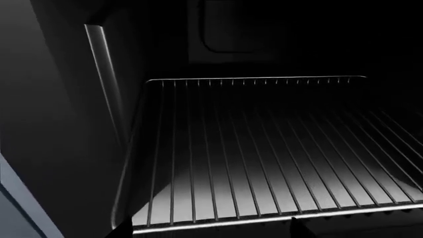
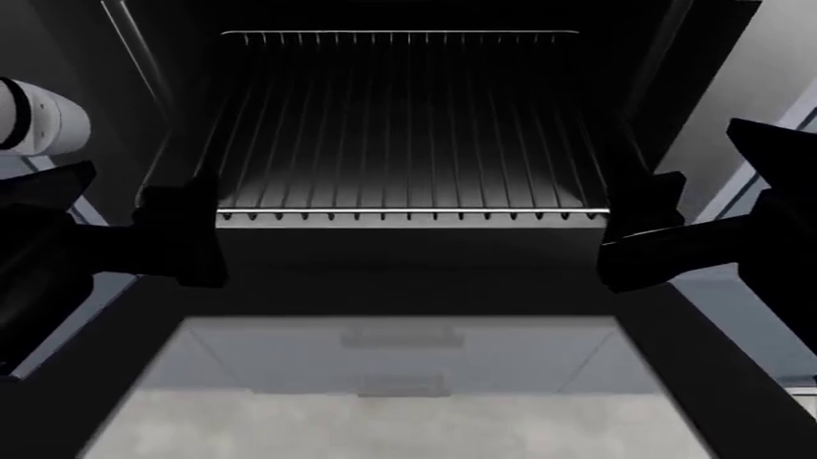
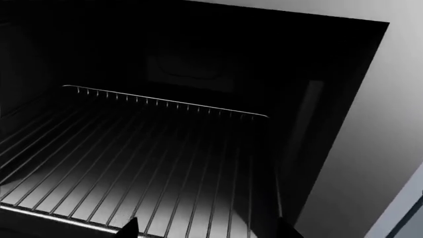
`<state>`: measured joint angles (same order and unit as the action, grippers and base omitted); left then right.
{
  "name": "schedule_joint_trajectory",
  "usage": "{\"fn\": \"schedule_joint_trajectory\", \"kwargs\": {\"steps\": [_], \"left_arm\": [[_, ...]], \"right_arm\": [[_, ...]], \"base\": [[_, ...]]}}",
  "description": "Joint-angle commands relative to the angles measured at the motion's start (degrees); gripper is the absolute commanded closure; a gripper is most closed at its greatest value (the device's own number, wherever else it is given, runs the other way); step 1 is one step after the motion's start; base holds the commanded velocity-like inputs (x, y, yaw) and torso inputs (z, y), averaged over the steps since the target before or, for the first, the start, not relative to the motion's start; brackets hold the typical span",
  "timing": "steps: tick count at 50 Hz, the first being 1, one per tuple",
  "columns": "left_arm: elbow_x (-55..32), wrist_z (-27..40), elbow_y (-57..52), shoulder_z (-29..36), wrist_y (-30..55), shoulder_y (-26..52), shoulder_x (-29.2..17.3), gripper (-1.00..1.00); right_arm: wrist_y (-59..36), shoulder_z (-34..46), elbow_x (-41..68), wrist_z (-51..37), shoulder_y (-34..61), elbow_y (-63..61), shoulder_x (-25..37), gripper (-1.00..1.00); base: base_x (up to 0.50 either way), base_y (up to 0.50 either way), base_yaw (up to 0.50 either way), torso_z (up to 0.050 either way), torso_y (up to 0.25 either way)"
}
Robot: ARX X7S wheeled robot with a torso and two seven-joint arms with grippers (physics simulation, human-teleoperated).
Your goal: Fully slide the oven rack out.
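The oven rack, a silver wire grid with a thicker front bar, lies level inside the dark oven cavity. Its front bar sits just at the cavity's mouth. My left gripper hangs at the rack's front left corner and my right gripper at the front right corner. In the left wrist view the rack fills the frame, and the left gripper is open, its dark fingertips spread wide along the front bar. In the right wrist view the rack shows too, with the right gripper open at its front edge.
The oven door lies folded down flat below the rack, glass panel facing up. Dark cavity walls flank the rack on both sides. A rail ledge runs along the left wall. Pale cabinet fronts stand to the right.
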<state>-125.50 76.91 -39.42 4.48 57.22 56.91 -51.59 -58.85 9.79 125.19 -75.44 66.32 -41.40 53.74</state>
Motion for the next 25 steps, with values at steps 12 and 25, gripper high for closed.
{"fn": "schedule_joint_trajectory", "kwargs": {"steps": [12,25], "left_arm": [[1.01,0.23,1.69,2.62,-0.47,2.06,0.65,-1.0],[1.76,0.99,15.89,14.31,2.42,15.77,8.22,-1.0]], "right_arm": [[-0.42,1.76,-1.05,1.05,1.82,2.09,-0.5,-1.0],[-4.44,10.76,-3.93,2.73,11.04,17.26,-6.7,-1.0]], "base": [[0.0,0.0,0.0,0.0,-0.089],[0.0,0.0,0.0,0.0,0.0]]}}
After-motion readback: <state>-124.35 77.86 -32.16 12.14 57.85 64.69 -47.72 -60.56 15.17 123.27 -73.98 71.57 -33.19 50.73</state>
